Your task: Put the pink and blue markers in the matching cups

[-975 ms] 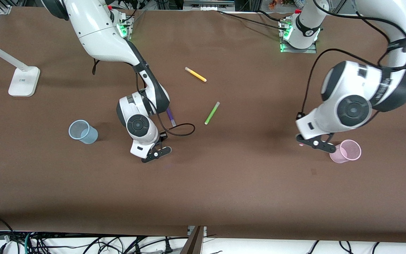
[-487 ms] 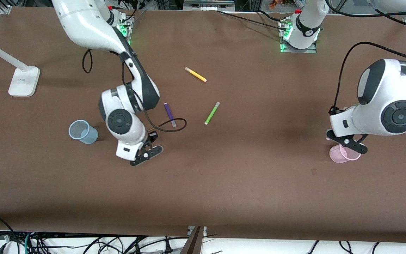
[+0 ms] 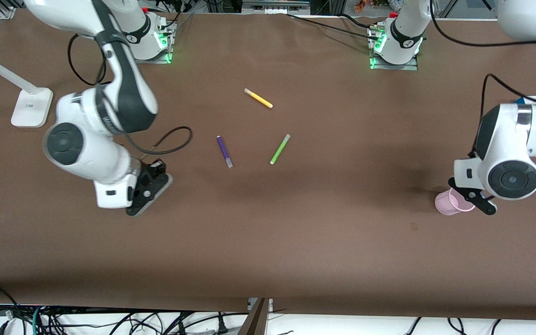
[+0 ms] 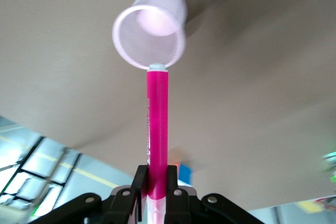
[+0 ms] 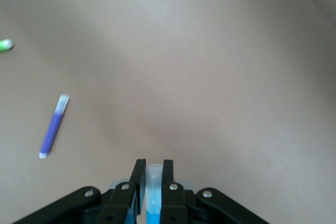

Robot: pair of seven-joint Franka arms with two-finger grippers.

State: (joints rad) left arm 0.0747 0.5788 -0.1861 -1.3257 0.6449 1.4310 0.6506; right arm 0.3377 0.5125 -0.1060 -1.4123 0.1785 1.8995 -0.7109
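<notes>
My left gripper [image 3: 475,202] is shut on the pink marker [image 4: 157,124] and hangs over the pale pink cup [image 3: 449,204]. In the left wrist view, the marker's tip lines up with the pink cup's [image 4: 149,27] rim, and the left gripper [image 4: 155,174] clamps the magenta barrel. My right gripper [image 3: 149,188] is shut on the blue marker [image 5: 152,216], whose greyish cap shows between the fingers of the right gripper [image 5: 152,169]. The pale blue cup is hidden under the right arm's hand in the front view, and the right wrist view does not show it.
A dark purple pen [image 3: 224,151] and a lime green pen [image 3: 279,149] lie mid-table, with a yellow pen [image 3: 258,98] farther from the front camera. The purple pen [image 5: 54,127] also shows in the right wrist view. A white lamp base [image 3: 31,107] stands at the right arm's end.
The right arm has swung toward its own end of the table and now covers the blue cup. The left arm has moved over the pink cup. Both markers stay held.
</notes>
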